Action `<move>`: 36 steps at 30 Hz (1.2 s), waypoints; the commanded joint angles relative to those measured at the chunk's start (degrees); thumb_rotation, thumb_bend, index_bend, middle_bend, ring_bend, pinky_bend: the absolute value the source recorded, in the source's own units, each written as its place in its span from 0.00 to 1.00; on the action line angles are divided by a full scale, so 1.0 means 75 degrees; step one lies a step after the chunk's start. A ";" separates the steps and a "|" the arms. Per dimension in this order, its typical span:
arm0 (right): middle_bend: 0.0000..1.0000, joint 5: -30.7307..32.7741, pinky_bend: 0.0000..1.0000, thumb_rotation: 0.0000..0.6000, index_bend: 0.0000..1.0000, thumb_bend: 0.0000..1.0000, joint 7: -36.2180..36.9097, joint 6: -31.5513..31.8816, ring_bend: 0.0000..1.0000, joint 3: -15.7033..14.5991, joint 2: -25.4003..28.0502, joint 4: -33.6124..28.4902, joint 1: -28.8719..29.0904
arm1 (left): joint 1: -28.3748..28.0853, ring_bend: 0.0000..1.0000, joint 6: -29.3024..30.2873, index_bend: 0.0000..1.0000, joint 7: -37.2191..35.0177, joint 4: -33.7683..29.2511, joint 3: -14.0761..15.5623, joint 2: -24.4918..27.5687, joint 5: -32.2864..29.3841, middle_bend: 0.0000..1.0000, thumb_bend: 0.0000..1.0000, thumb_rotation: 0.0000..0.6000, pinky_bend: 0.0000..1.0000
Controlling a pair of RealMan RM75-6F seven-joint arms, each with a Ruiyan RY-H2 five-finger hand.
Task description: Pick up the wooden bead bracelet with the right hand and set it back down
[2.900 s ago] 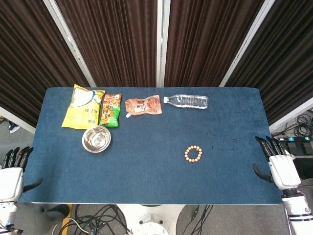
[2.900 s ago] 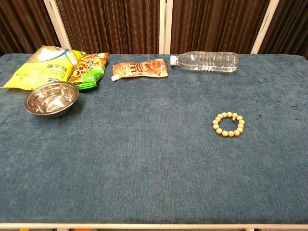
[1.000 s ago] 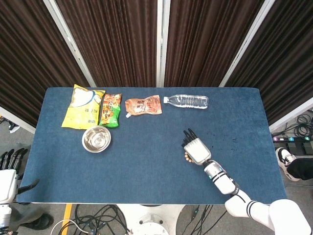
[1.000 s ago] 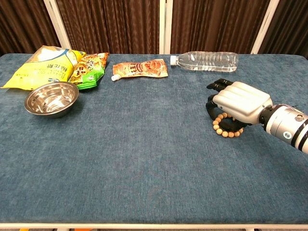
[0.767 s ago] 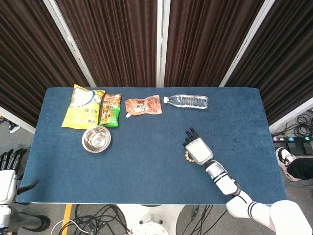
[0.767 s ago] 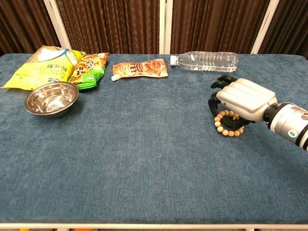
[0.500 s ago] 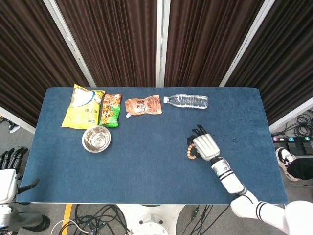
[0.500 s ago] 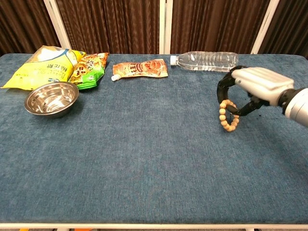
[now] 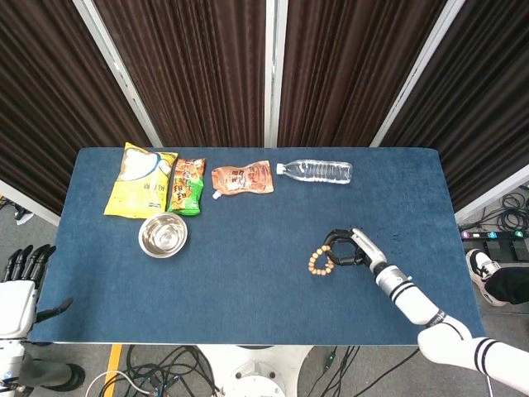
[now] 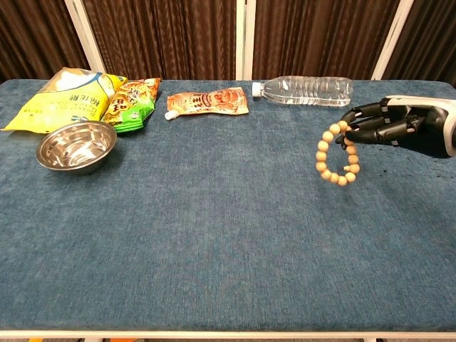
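Chest view: your right hand (image 10: 392,127) pinches the bracelet (image 10: 336,155) in curled fingers, hanging clear above the table (image 10: 214,235).

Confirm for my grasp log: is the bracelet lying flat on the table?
No, the bracelet hangs from the right hand, clear of the table.

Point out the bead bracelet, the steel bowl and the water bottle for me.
bead bracelet (image 10: 335,155), chest view, left arc of beads, hanging from the right hand (image 10: 388,125).
steel bowl (image 9: 163,235), head view, inside of the bowl.
water bottle (image 9: 318,172), head view, middle of the lying clear body.
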 commanded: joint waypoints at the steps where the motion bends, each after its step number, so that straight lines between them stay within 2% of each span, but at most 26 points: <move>1: 0.53 -0.1630 0.00 0.98 0.66 0.70 0.3837 -0.0550 0.19 -0.0108 0.0812 -0.0585 0.0012 | -0.0022 0.00 -0.0022 0.11 0.0028 -0.0019 0.0002 0.0010 0.0008 0.09 0.00 1.00 0.00; 6: 0.51 -0.3098 0.00 0.85 0.62 0.70 0.6348 0.0508 0.17 -0.1127 0.0758 -0.0104 0.0478 | -0.0077 0.00 -0.0082 0.11 0.0064 -0.0048 0.0010 0.0013 0.0026 0.09 0.00 1.00 0.00; 9: 0.46 -0.3818 0.00 0.82 0.56 0.70 0.8150 0.1596 0.11 -0.1790 0.0583 0.0278 0.0755 | -0.0103 0.00 -0.0114 0.11 0.0075 -0.0064 0.0003 0.0019 0.0010 0.09 0.00 1.00 0.00; 12: 0.44 -0.4467 0.00 0.81 0.51 0.70 0.9355 0.2617 0.08 -0.2378 0.0306 0.0960 0.1030 | -0.0120 0.00 -0.0130 0.11 0.0093 -0.0084 0.0002 0.0031 0.0002 0.09 0.00 1.00 0.00; 15: 0.44 -0.4614 0.00 0.79 0.49 0.71 0.9647 0.3254 0.08 -0.2670 0.0043 0.1416 0.1152 | -0.0126 0.00 -0.0127 0.11 0.0117 -0.0107 0.0004 0.0049 0.0002 0.09 0.00 1.00 0.00; 22: 0.42 -0.4168 0.00 0.68 0.41 0.68 0.9611 0.4216 0.05 -0.2798 -0.0360 0.1806 0.1103 | -0.0136 0.00 -0.0165 0.11 0.0138 -0.0123 0.0034 0.0045 -0.0015 0.09 0.00 1.00 0.00; 24: 0.41 -0.4074 0.00 0.64 0.38 0.62 0.9607 0.4404 0.05 -0.2847 -0.0463 0.1845 0.1096 | -0.0145 0.00 -0.0176 0.11 0.0160 -0.0134 0.0040 0.0047 -0.0011 0.09 0.00 1.00 0.00; 29: 0.41 -0.3872 0.00 0.52 0.34 0.39 0.9922 0.4588 0.04 -0.2995 -0.0555 0.1858 0.1191 | -0.0145 0.00 -0.0165 0.11 0.0182 -0.0171 0.0042 0.0075 -0.0018 0.09 0.00 1.00 0.00; 33: 0.42 -0.3694 0.00 0.49 0.34 0.30 1.0185 0.4710 0.04 -0.3071 -0.0572 0.1811 0.1266 | -0.0149 0.00 -0.0185 0.11 0.0198 -0.0188 0.0055 0.0071 -0.0031 0.09 0.00 1.00 0.00; 36: 0.45 -0.3651 0.00 0.46 0.34 0.18 1.0610 0.4859 0.05 -0.3148 -0.0621 0.1884 0.1329 | -0.0157 0.00 -0.0217 0.11 0.0196 -0.0177 0.0066 0.0052 -0.0045 0.09 0.00 1.00 0.00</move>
